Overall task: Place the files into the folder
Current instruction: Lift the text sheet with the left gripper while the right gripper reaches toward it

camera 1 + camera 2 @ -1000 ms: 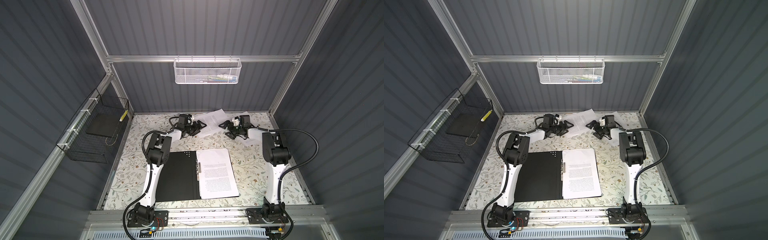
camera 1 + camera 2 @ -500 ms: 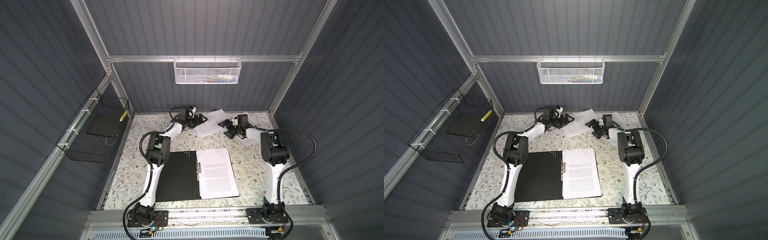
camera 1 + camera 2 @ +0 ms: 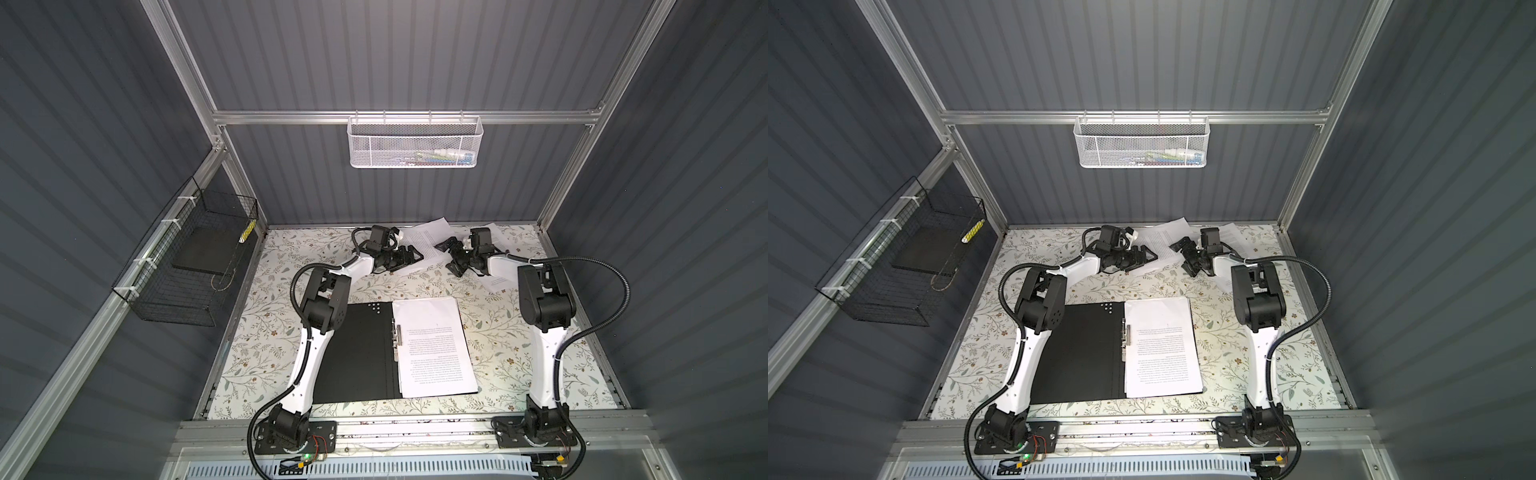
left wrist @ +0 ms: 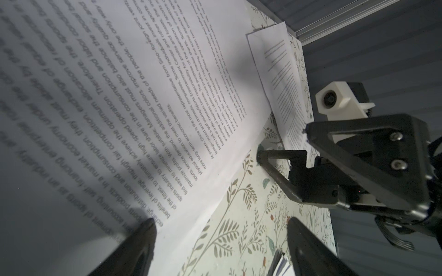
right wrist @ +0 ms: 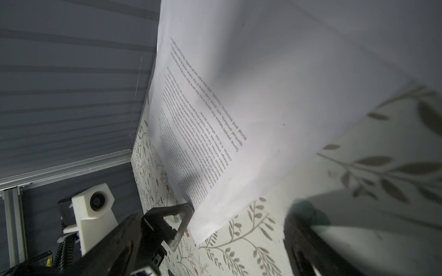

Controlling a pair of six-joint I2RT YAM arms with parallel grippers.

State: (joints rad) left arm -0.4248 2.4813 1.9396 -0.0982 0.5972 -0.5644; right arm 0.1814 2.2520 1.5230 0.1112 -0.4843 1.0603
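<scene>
1. Folder (image 3: 357, 353): open flat on worktop (image 3: 270, 332), printed sheets (image 3: 434, 345) on its right half.
2. Loose files (image 3: 428, 235): worktop's far edge.
3. Left tool (image 3: 413, 254): spread wide, empty, at a sheet's edge.
4. Right tool (image 3: 448, 257): spread wide, empty.

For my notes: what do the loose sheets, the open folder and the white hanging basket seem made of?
Loose sheets: thin matte white paper, with printed black text and wafer-thin edges. Folder: matte black inside, likely plastic or coated card; its spine clip looks like shiny metal. White basket: probably painted metal mesh, given the fine grid.
</scene>
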